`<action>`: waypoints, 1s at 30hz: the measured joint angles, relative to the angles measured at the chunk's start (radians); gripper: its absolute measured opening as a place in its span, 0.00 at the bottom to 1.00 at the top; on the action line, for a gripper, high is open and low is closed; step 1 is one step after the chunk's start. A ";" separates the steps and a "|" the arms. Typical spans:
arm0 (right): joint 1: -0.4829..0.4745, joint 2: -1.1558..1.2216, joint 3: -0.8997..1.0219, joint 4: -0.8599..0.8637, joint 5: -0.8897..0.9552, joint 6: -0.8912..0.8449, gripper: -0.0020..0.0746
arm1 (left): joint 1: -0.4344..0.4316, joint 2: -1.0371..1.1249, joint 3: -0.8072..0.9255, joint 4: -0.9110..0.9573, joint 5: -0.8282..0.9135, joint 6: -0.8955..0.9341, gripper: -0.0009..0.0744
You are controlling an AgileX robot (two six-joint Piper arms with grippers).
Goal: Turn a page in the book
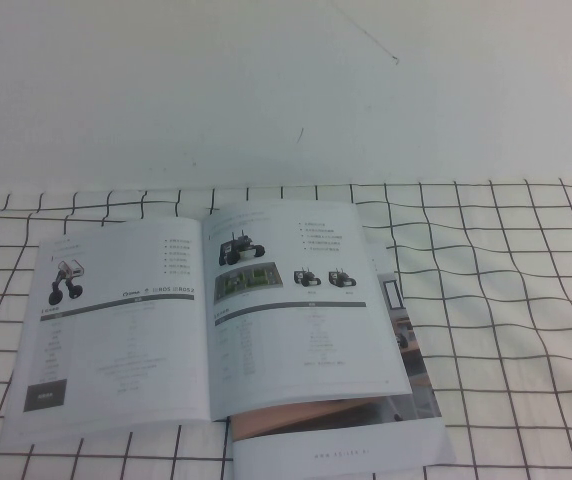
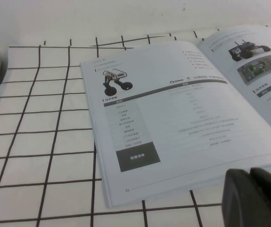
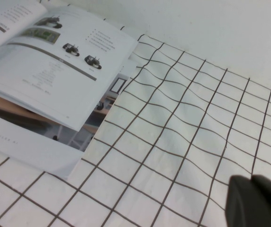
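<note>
in the high view, the book [image 1: 216,320] lay open on a white cloth with a black grid [image 1: 506,300], left of the scene's middle and toward the near edge. its left-hand page [image 1: 116,330] showed a small wheeled robot photo near the far left corner, a grey heading bar and a dark box at the near left corner. the right-hand page [image 1: 301,310] showed a dark wheeled robot, a green picture, 2 smaller robots and a grey bar. this right leaf sat raised above the sheets under it, and a lower sheet with an orange-brown picture [image 1: 296,420] stuck out at its near and right edges. neither arm showed in this view.

in the left wrist view, the left gripper [image 2: 256,196] was a dark shape at the frame's corner, just beside the near edge of the left-hand page [image 2: 173,123]; whether its fingers were spread or closed could not be told.

in the right wrist view, the right gripper [image 3: 258,201] hovered over bare grid cloth [image 3: 187,132], well apart from the book's right page [image 3: 59,61]; its finger state could not be told either.
</note>
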 joint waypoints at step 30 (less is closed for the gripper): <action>-0.003 -0.010 0.000 -0.003 0.000 -0.016 0.02 | 0.000 0.000 0.000 0.016 0.000 0.089 0.01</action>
